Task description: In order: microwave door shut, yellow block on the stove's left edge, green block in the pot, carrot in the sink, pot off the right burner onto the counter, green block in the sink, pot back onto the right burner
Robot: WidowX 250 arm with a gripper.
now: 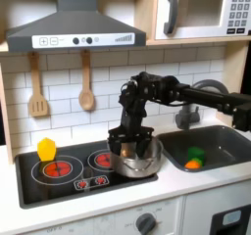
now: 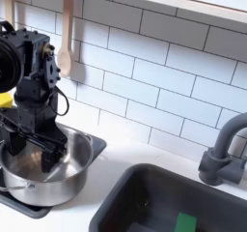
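Seemingly at the last step, the pot (image 1: 137, 159) sits at the stove's (image 1: 39, 188) right-hand end in the first exterior view, partly on the right burner (image 1: 102, 161) and partly at the cooktop's edge, so it looks to need one more short slide. It is a shiny metal pan, stiff and probably light, with a thin rim (image 2: 85, 154) and smooth walls that would slip under a loose touch; the rim is the sensible place to hold, or the inner wall to push against. The gripper (image 2: 43, 149) reaches straight down into the pot in the second exterior view, its dark fingers (image 2: 54, 149) close to the near rim, but they are open inside the pot and do not pinch the rim. The arm (image 1: 181, 90) stretches in from the first exterior view's right, elbow high, forearm bent steeply down over the pot. In the sink (image 1: 227, 139) lie the green block (image 1: 199, 153) and the carrot (image 1: 193, 164), touching or nearly so. The yellow block (image 1: 46, 148) stands on the stove's back edge in the first exterior view. The microwave (image 1: 201, 12) door appears shut.
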